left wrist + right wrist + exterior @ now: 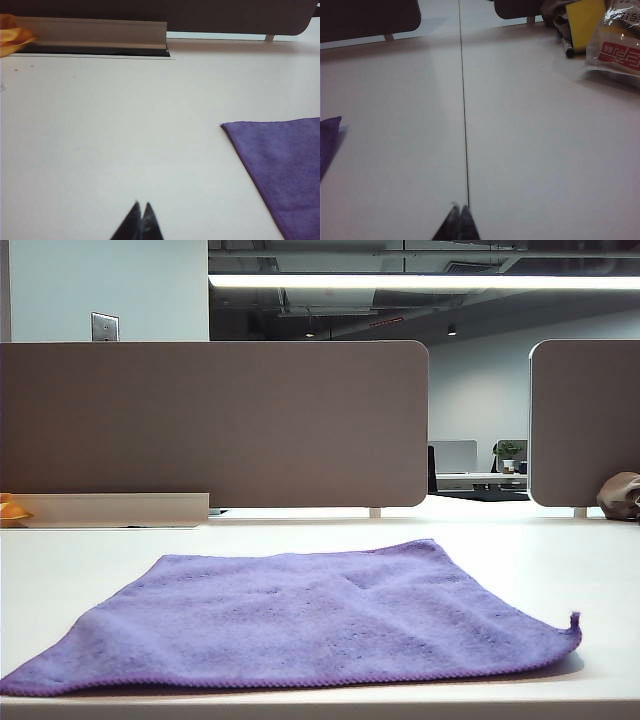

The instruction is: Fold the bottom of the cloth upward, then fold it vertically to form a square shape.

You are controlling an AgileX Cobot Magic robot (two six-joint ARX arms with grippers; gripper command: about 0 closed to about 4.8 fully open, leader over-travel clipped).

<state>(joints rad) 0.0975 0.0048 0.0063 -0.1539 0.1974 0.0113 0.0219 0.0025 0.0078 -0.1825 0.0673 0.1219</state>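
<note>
The purple cloth (310, 615) lies spread flat on the white table, with a small tag sticking up at its near right corner. No arm shows in the exterior view. My left gripper (141, 204) is shut and empty over bare table, well apart from the cloth's corner and edge (285, 165). Over the table seam, my right gripper (459, 207) is shut as well, holding nothing. Only a purple corner of the cloth (327, 137) reaches into the right wrist view, far from the fingertips.
Grey partition panels (215, 425) stand behind the table. A brown lumpy object (620, 495) sits at the far right. An orange thing (12, 37) lies by a cable tray (95, 32). A yellow item (585, 20), a pen and a plastic packet (617, 42) lie at the table's far right.
</note>
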